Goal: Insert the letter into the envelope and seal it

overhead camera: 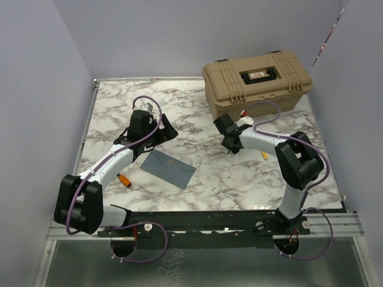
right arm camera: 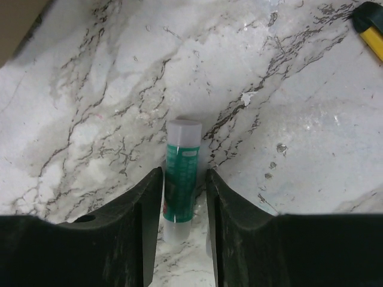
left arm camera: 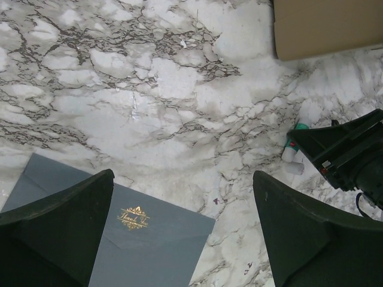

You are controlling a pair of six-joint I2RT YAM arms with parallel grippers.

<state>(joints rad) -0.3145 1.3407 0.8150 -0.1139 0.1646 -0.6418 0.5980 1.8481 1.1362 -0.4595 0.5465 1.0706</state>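
Note:
The slate-grey envelope (overhead camera: 168, 168) lies flat on the marble table, a gold "Thank You" mark at its centre (left arm camera: 134, 218). My left gripper (left arm camera: 182, 174) hovers open just beyond the envelope's far corner, nothing between its fingers. A green-and-white glue stick (right arm camera: 181, 179) lies on the table between the fingers of my right gripper (right arm camera: 184, 173). The left finger is against the stick and a thin gap shows at the right finger. The same glue stick (left arm camera: 292, 153) shows beside the right gripper in the left wrist view. The letter is in view.
A tan hard case (overhead camera: 257, 81) stands at the back right, just behind the right gripper (overhead camera: 227, 136). A yellow-handled tool (overhead camera: 264, 155) lies by the right arm, an orange one (overhead camera: 124, 180) by the left arm. Grey walls enclose the table.

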